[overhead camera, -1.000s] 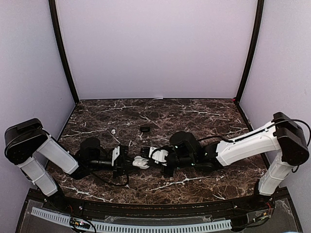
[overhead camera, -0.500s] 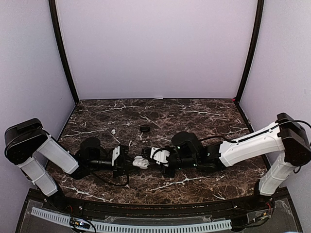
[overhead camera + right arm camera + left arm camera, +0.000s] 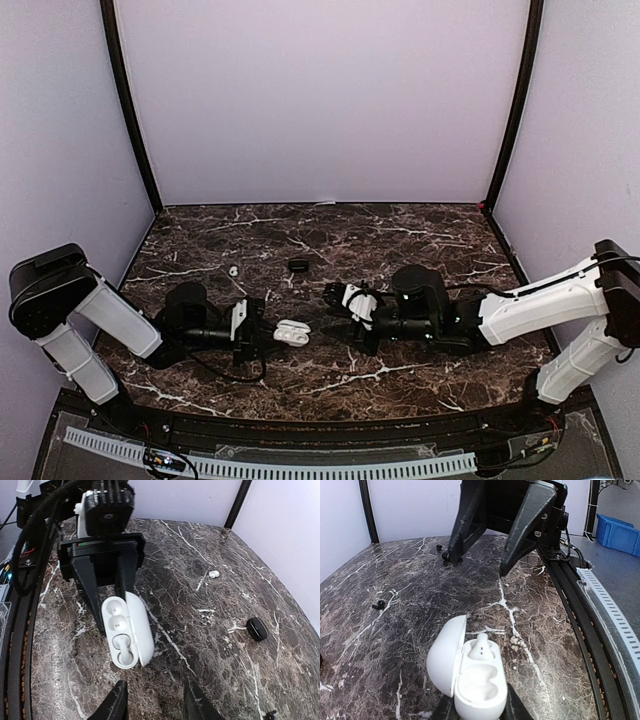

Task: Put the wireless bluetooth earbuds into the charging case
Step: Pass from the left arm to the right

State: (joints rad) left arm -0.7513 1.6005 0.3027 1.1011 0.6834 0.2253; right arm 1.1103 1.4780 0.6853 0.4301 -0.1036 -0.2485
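Grasping the white charging case by its lower shell, our left gripper is clenched on it and holds it low over the marble table, near the front edge and a little left of centre; the lid stands swung open to one side; we see one white earbud seated in one well of the case, while the well beside it is empty; our right gripper faces the case from the opposite side, well apart from it, its two black jaws spread with only bare marble showing between them; we call that claw released; a second white earbud lies loose on the table, farther back and to the left of the case, touching neither arm; a small black case rests on the marble behind the two grippers, near the middle; from the left wrist view we make out a tiny black bud lying off to one side, and another black bud just beside a right fingertip.
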